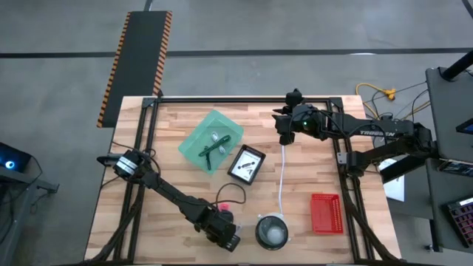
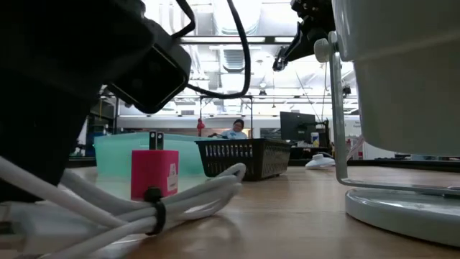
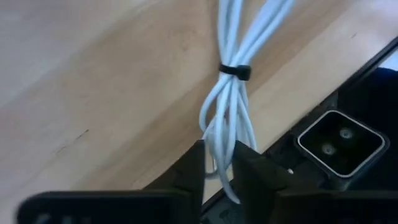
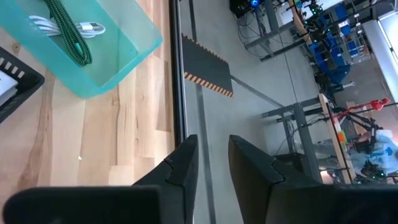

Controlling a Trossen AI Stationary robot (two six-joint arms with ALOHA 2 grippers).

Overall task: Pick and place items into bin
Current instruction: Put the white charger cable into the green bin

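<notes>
Our left gripper (image 3: 217,171) pinches the bundled white cable (image 3: 231,93) on the wooden tabletop (image 1: 185,148); our right gripper (image 4: 211,162) hangs narrowly parted, empty, to the right of the translucent green bin (image 1: 211,142).

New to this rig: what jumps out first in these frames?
The left gripper is down at the table's near edge, its fingers set around a bundle of white cable cinched by a black tie. Mid-table sits a translucent green bin already holding cables, with a black basket beside it. The right gripper hovers over the far side, holding nothing.
</notes>
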